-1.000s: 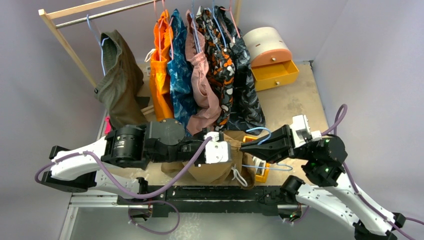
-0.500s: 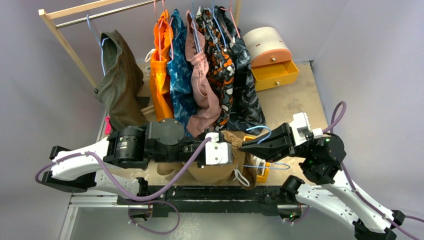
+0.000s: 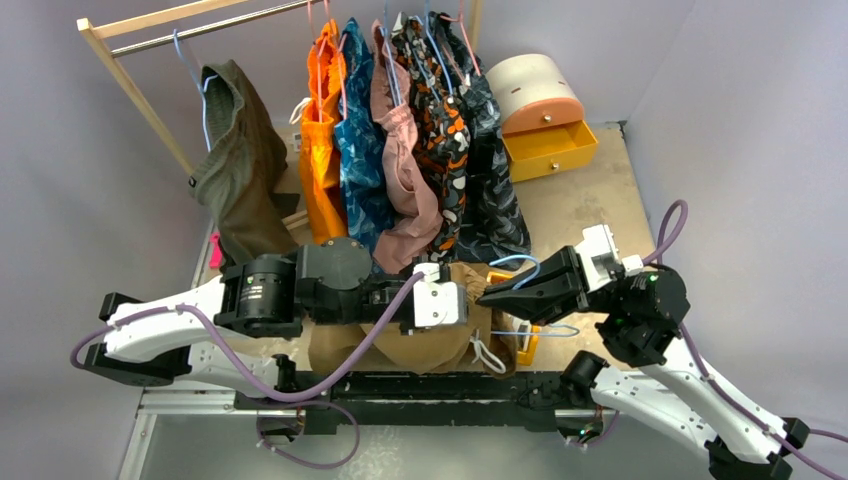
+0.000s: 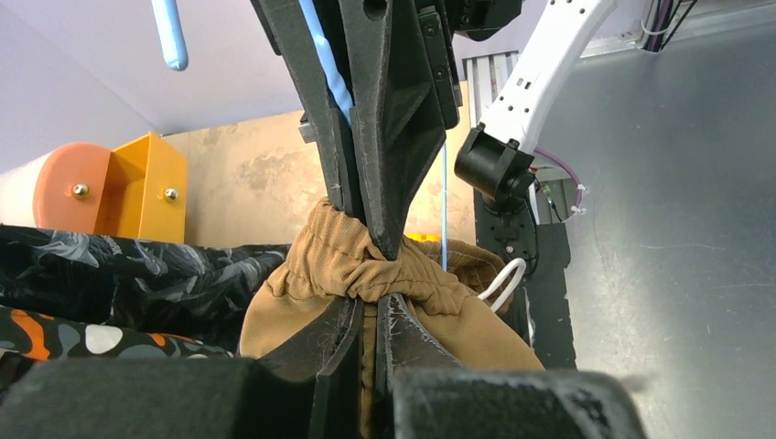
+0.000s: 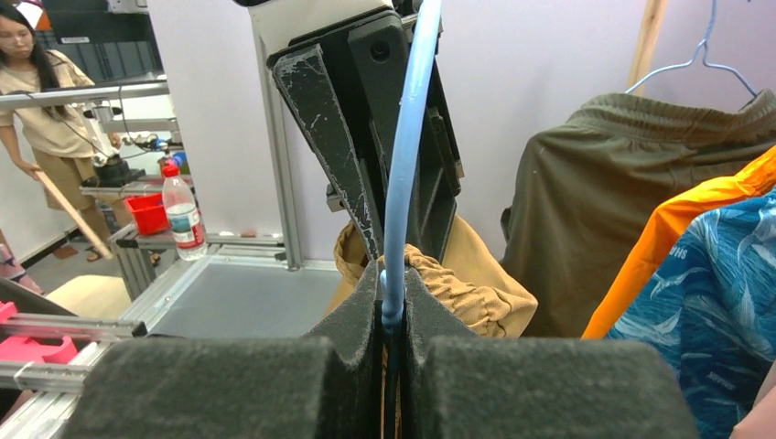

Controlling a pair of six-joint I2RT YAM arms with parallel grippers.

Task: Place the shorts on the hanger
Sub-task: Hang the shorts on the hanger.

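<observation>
My left gripper [image 3: 462, 300] is shut on the gathered waistband of the tan-brown shorts [image 3: 400, 345], which hang bunched below it over the table's near edge. In the left wrist view the cloth is pinched between my fingers [image 4: 403, 338], and the white drawstring [image 4: 499, 279] loops out to the right. My right gripper [image 3: 492, 296] faces it tip to tip, shut on the thin light-blue hanger [image 3: 530, 265]. Seen from the right wrist, the hanger wire [image 5: 407, 165] rises from the shut pads [image 5: 361, 311], close against the waistband [image 5: 458, 283].
A wooden rack [image 3: 150, 20] at the back carries several hung garments, among them an olive one [image 3: 235, 160] and orange shorts [image 3: 322, 130]. A yellow drawer box [image 3: 545, 140] stands at the back right. A small yellow object [image 3: 525, 345] lies under the hanger. A pink plastic object lies at the left.
My left gripper closed a little further on the waistband. The shorts now spread slightly further left. My right gripper with the hanger edged slightly left.
</observation>
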